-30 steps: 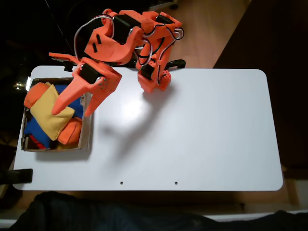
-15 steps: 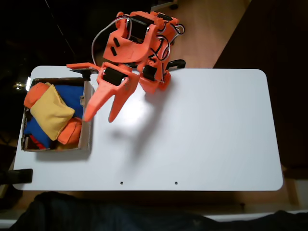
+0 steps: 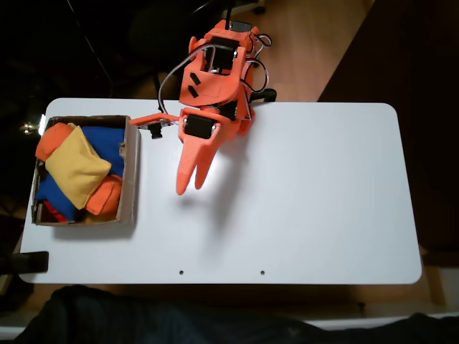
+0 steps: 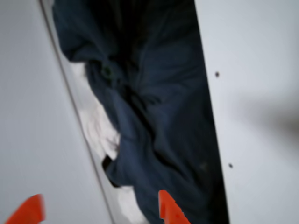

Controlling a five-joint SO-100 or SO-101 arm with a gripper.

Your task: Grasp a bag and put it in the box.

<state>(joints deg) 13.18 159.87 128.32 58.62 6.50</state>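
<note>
- In the fixed view we see the orange two-finger jaws (image 3: 190,188) of the orange arm (image 3: 214,79) over the bare white rectangular table (image 3: 323,201), tips pointing toward the table's near edge.
- The two fingers are well open with a wide gap at the tips; nothing sits between them. In the wrist view the two orange tips (image 4: 100,211) show at the bottom edge, spread apart, also empty.
- The soft square mustard-yellow fabric bag (image 3: 77,166) lies inside the shallow brown cardboard box (image 3: 130,179) at the table's left end in the fixed view, well apart from the jaws.
- The yellow bag rests on top of blue beanbags (image 3: 107,143), with orange beanbags (image 3: 53,141) beside it; one at the upper left, another at the lower right.
- The wrist view is blurred: white table surface on both sides, and dark blue crumpled cloth (image 4: 154,116) running between them.
- Two small holes (image 3: 181,272) mark the table near its front edge.
</note>
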